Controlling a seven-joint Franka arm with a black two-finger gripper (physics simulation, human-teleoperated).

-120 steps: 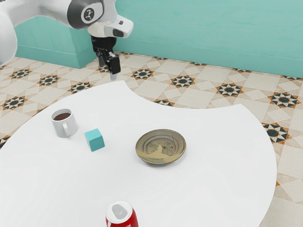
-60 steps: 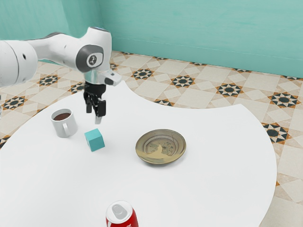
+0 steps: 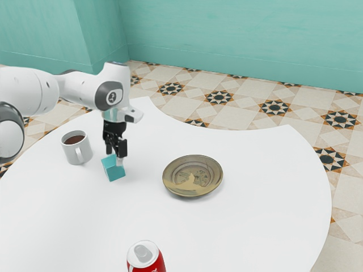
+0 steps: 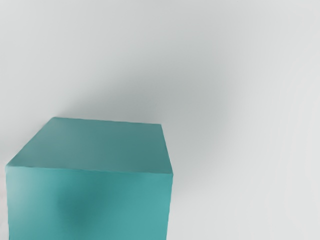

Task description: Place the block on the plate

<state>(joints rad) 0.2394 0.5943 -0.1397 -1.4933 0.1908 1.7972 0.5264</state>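
Note:
In the exterior view, the black gripper [image 3: 115, 157] is low over the teal block [image 3: 114, 171], its fingers parted. One light fingertip overlaps the block's upper right part; the other finger's tip is partly hidden at the block's far side. Whether either touches the block cannot be seen. The block rests on the white table. In the wrist view, the block [image 4: 90, 200] looms large just under the hand. To the exterior view's right of the block lies a round brownish-gold plate [image 3: 193, 176], with nothing on it.
A white mug [image 3: 77, 149] of dark liquid stands on the table [image 3: 244, 226], close to the block on the exterior view's left. A red can [image 3: 146, 259] with a silver top stands at the exterior view's lower edge.
From beyond the table's far edge, my arm has swung in over the table and come down to the block. Block, plate, mug and can are where they were.

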